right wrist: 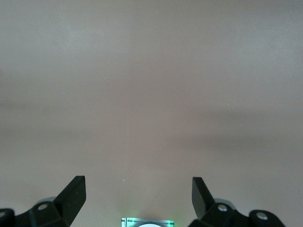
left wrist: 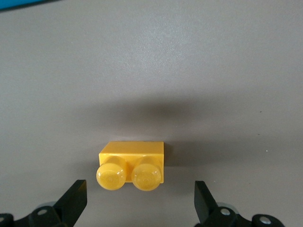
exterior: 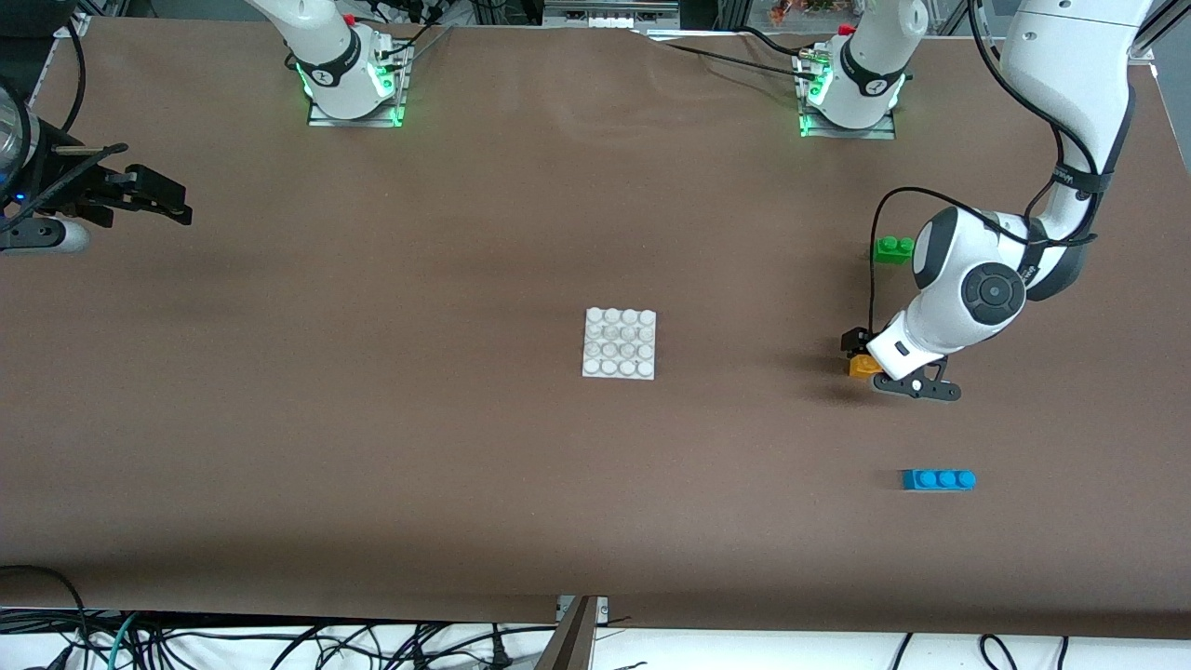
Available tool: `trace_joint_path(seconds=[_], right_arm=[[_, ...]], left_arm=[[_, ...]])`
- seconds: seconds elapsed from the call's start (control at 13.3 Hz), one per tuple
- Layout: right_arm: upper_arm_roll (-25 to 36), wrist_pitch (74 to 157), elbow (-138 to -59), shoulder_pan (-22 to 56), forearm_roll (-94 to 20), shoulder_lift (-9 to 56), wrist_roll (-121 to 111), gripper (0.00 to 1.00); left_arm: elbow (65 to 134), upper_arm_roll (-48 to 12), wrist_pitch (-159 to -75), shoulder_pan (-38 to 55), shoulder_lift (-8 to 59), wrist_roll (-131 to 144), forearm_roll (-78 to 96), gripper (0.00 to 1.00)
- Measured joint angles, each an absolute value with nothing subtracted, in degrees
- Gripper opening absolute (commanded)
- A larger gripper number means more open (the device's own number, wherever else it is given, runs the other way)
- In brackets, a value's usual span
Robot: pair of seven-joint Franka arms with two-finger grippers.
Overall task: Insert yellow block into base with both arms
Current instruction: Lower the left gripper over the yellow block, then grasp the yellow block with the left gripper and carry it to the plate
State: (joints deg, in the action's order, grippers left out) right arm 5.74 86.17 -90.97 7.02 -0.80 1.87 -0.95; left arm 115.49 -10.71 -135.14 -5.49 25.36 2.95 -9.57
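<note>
The yellow block (exterior: 863, 366) lies on the brown table toward the left arm's end. In the left wrist view the yellow block (left wrist: 132, 165) shows its two studs. My left gripper (exterior: 861, 356) is low over it and open. Its fingertips (left wrist: 75, 198) stand on either side of the block without touching it, and the gripper (left wrist: 139, 201) is empty. The white studded base (exterior: 620, 342) lies at the table's middle. My right gripper (exterior: 167, 200) waits open and empty above the right arm's end of the table; in its wrist view (right wrist: 138, 198) bare table shows, with part of a lit arm base at the bottom edge.
A green two-stud brick (exterior: 893, 248) lies farther from the front camera than the yellow block, partly hidden by the left arm. A blue three-stud brick (exterior: 938, 479) lies nearer to the camera; its edge (left wrist: 19, 4) shows in the left wrist view.
</note>
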Motion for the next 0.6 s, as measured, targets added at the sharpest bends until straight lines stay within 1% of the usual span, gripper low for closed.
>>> trace_joint_path(seconds=[0.6], right_arm=[[5.70, 85.91, -90.97, 7.04, -0.80, 1.87, -0.95, 0.99]], left_arm=[[115.60, -10.64, -137.26, -5.49, 27.05, 2.94, -9.60, 1.00]])
